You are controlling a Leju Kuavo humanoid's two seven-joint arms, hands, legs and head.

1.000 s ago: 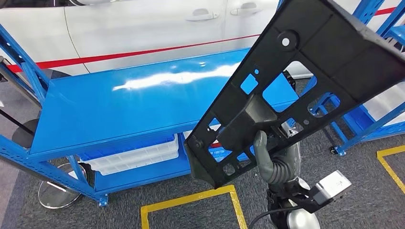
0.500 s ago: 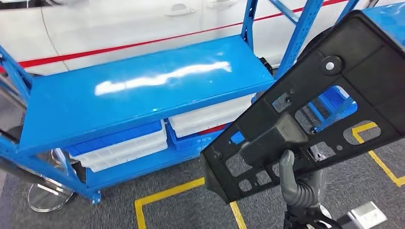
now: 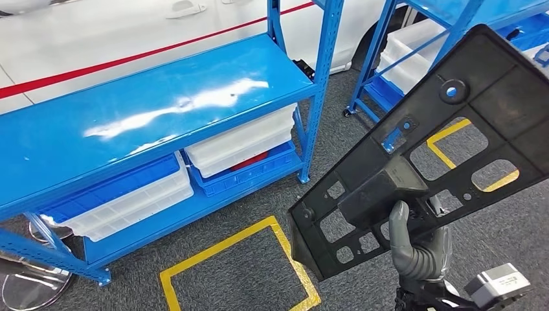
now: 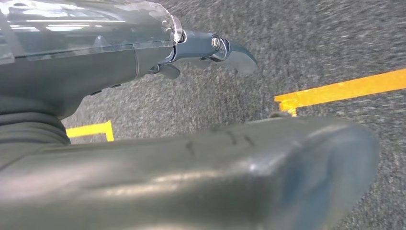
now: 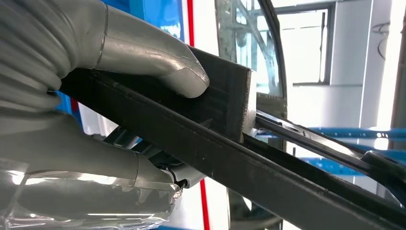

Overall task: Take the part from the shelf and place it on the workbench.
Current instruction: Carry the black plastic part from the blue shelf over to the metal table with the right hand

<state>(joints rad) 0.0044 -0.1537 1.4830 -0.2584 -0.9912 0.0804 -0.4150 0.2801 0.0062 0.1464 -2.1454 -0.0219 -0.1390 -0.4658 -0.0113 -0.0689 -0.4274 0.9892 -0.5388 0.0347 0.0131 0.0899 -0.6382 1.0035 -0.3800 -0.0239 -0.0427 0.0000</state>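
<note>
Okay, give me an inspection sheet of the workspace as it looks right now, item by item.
Surface: blue shelf top, glossy, nothing on it.
Job's things: black part, flat with cut-outs, held tilted above the floor.
Clutter: white bins and blue bins on the lower shelf.
Hands: right hand grips the part; left hand holds nothing, over carpet.
Cables: nothing seen.
Surroundings: white car with red stripe behind the shelf; yellow floor tape on grey carpet.

Matt black plastic part (image 3: 447, 142); glossy blue metal shelf (image 3: 149, 110); rough grey carpet (image 3: 246, 265)
</note>
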